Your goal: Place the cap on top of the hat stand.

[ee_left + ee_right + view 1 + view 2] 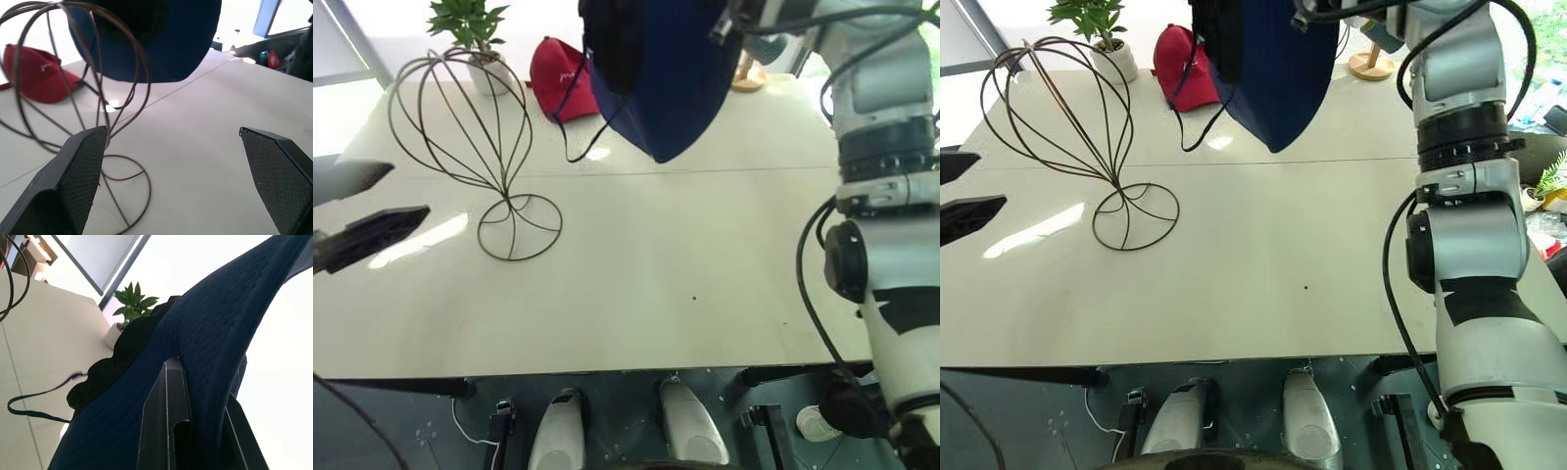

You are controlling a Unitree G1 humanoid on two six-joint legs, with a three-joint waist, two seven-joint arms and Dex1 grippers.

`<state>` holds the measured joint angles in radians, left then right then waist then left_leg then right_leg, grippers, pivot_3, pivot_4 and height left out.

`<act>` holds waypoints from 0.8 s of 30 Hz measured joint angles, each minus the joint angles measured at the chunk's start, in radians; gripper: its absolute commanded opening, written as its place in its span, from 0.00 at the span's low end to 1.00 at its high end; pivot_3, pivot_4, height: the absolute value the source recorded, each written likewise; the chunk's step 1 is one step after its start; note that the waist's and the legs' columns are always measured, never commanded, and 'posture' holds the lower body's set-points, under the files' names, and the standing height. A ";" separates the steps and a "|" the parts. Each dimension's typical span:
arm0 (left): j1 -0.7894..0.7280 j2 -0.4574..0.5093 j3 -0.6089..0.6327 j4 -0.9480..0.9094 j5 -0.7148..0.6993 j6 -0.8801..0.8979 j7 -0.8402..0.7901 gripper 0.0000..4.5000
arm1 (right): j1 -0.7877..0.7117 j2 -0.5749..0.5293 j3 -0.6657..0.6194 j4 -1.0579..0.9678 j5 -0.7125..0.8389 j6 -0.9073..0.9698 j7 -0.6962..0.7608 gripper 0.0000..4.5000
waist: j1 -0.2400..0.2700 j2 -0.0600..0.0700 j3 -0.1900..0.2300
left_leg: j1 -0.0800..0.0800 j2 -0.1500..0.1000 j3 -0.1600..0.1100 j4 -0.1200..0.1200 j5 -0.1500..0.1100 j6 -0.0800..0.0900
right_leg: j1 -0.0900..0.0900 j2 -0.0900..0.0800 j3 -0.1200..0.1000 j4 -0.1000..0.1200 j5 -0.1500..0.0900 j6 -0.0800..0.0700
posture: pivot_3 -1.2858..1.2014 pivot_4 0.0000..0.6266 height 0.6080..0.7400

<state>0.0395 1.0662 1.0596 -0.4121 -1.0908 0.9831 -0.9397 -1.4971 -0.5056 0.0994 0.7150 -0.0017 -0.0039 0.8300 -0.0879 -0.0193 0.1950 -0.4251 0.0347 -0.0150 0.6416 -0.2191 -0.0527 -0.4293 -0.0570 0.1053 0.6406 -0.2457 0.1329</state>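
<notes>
Cap (661,78) dangling high over the counter's (656,274) far edge, right jaws pinched on its brim, so I can clear the hat stand (460,127) near the left edge; left jaws wide open.

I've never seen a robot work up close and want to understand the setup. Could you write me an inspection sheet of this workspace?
Surface: pale cream table, seam across it.
Job's things: floppy navy-blue fabric sun hat lifted above the table, chin cord dangling; dark wire balloon-shaped hat stand upright, bare.
Clutter: small red baseball cap, potted green plant, wooden stand base.
Grippers: right gripper shut on the hat's fabric; left gripper open, near the stand.
Cables: black cables along the right arm.
Surroundings: window behind, dark floor below.
</notes>
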 measured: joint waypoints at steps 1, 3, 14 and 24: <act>0.009 0.000 0.016 0.004 0.004 0.000 -0.001 1.00 | -0.010 0.009 0.010 0.022 -0.017 -0.037 -0.008 0.02 | -0.003 0.000 0.000 | 0.000 0.000 0.000 0.000 0.000 0.000 | 0.000 0.000 0.000 0.000 0.000 0.000 | 0.52 0.24 1.00; 0.033 0.000 0.051 0.010 0.015 -0.001 -0.004 1.00 | -0.031 0.033 0.040 0.079 -0.061 -0.140 -0.032 0.02 | -0.013 0.000 0.000 | 0.000 0.000 0.000 0.000 0.000 0.000 | 0.000 0.000 0.000 0.000 0.000 0.000 | 0.52 0.24 1.00; 0.143 -0.010 0.147 0.015 0.053 -0.007 -0.041 1.00 | -0.119 0.110 0.074 0.103 -0.138 -0.552 -0.105 0.02 | -0.041 0.000 0.000 | 0.002 0.000 -0.001 -0.011 0.001 -0.002 | -0.006 0.000 0.000 0.006 -0.001 -0.002 | 0.52 0.24 1.00; 0.150 -0.010 0.193 0.118 0.077 -0.011 -0.041 1.00 | -0.103 0.146 0.182 0.079 -0.381 -0.981 -0.327 0.02 | -0.043 -0.001 0.000 | 0.003 0.000 -0.001 -0.011 0.002 -0.003 | -0.006 0.001 0.000 0.007 -0.003 -0.005 | 0.52 0.24 1.00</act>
<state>0.1894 1.0566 1.2525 -0.2944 -1.0142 0.9717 -0.9808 -1.6003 -0.3598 0.2809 0.7940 -0.3823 -0.9852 0.5031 -0.1308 -0.0201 0.1948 -0.4222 0.0351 -0.0164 0.6308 -0.2172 -0.0560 -0.4354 -0.0563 0.1048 0.6478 -0.2486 0.1277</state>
